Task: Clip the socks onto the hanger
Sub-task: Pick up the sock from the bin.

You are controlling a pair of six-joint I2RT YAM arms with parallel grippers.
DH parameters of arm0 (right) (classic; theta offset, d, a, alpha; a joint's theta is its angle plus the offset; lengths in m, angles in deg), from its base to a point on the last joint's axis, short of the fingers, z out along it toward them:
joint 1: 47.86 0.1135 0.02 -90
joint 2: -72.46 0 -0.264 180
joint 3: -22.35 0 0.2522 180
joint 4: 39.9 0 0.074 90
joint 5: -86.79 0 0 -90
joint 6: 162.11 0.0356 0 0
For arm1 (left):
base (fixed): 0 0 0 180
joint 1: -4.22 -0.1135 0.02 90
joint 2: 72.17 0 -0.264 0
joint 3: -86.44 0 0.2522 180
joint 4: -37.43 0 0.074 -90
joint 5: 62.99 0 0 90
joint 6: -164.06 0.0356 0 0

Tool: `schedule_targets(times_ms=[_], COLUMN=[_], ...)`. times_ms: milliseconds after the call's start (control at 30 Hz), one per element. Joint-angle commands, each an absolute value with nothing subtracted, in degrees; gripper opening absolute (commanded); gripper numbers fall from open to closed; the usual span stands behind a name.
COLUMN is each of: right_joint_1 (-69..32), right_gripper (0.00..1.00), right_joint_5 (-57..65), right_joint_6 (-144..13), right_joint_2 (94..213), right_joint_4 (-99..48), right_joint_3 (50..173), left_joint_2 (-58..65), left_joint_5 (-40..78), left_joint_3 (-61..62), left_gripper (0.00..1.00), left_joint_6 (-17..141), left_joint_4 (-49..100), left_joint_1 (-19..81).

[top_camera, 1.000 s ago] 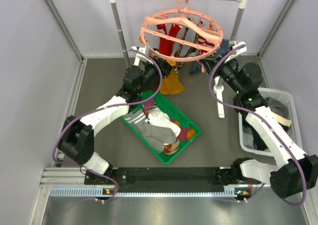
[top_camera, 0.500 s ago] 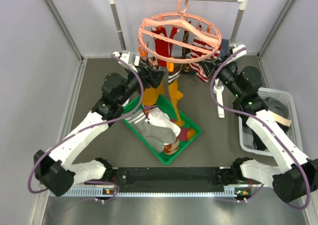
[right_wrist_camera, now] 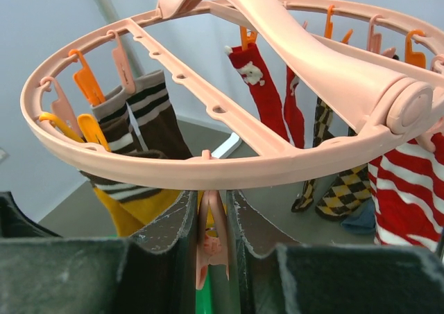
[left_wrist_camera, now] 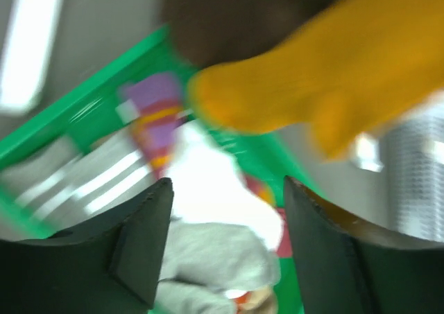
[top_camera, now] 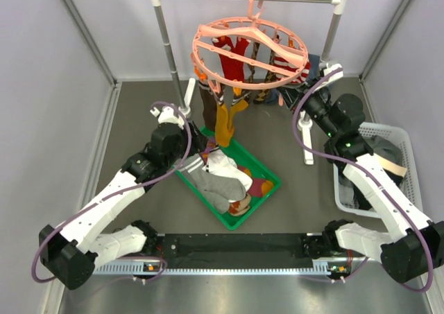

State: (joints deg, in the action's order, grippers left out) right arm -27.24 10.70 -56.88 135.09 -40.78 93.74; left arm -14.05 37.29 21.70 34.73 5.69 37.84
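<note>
Green tray [top_camera: 263,172] of loose socks [top_camera: 215,179] below hanger [right_wrist_camera: 291,47], white basket [top_camera: 341,186] right

socks [left_wrist_camera: 326,78] blurred (tray [left_wrist_camera: 62,130] too), hanger [right_wrist_camera: 139,167] edge-cropped

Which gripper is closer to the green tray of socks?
Left. The left gripper hovers open just above the green tray; the right gripper is up at the pink hanger, pinching a clip.

Glossy plastic hanger [right_wrist_camera: 208,165]; matt knitted cloth socks [right_wrist_camera: 260,85].
</note>
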Motion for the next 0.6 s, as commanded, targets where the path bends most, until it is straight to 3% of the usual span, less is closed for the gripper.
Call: schedule_targets(times_ms=[0,333,567], right_joint_1=[-26.5,-26.4,-26.5], right_gripper=[0.08,0.08,0.08], right_joint_5=[10.1,9.8,9.8], right_joint_6=[-56.6,-57.3,-57.8], right_joint_2=[134.5,134.1,134.2], right_joint_4=[-40.6,-41.0,-41.1], right_joint_3=[92.9,92.0,91.7], left_joint_2=[-9.9,8.3,17.5], left_joint_5=[50.8,55.1,55.8], left_joint_3=[22.8,21.5,22.8], left_gripper=[0.64,0.40,0.37], left_joint_6=[25.9,15.3,14.8], left_joint_4=[-3.4,-5.9,0.0], left_joint_1=[38.0,37.8,37.1])
